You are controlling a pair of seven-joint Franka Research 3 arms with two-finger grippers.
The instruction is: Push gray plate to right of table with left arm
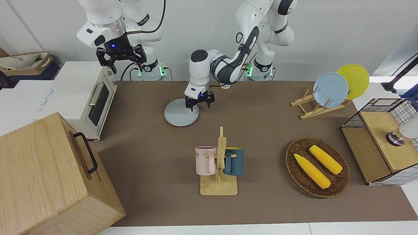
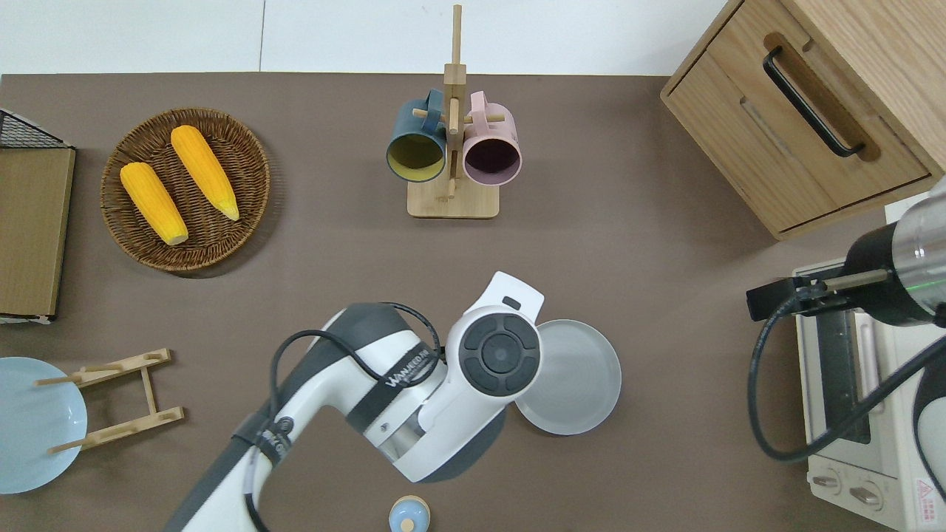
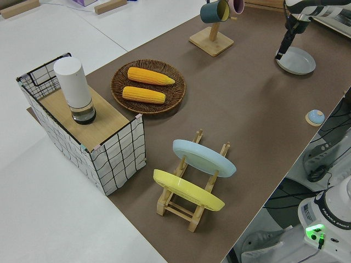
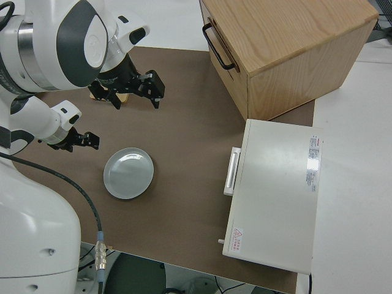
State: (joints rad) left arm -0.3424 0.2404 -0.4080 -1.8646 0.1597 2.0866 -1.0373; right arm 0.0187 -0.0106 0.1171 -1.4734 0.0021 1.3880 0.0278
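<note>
The gray plate [image 1: 180, 113] lies flat on the brown table [image 1: 147, 147], close to the robots and about midway along it; it also shows in the overhead view [image 2: 576, 380], left side view [image 3: 297, 60] and right side view [image 4: 128, 173]. My left gripper [image 1: 199, 103] is open and empty, a little above the plate's rim on the side toward the left arm's end of the table. It shows in the left side view [image 3: 282, 53] and right side view [image 4: 78, 140]; in the overhead view the wrist hides it. The right arm is parked, its gripper [image 1: 120, 58] open.
A toaster oven [image 1: 85, 98] and a wooden cabinet [image 1: 49, 176] stand at the right arm's end. A mug rack [image 1: 218, 169] stands farther from the robots than the plate. A corn basket [image 1: 317, 167], a plate rack [image 1: 326, 93] and a wire crate [image 1: 380, 140] are at the left arm's end.
</note>
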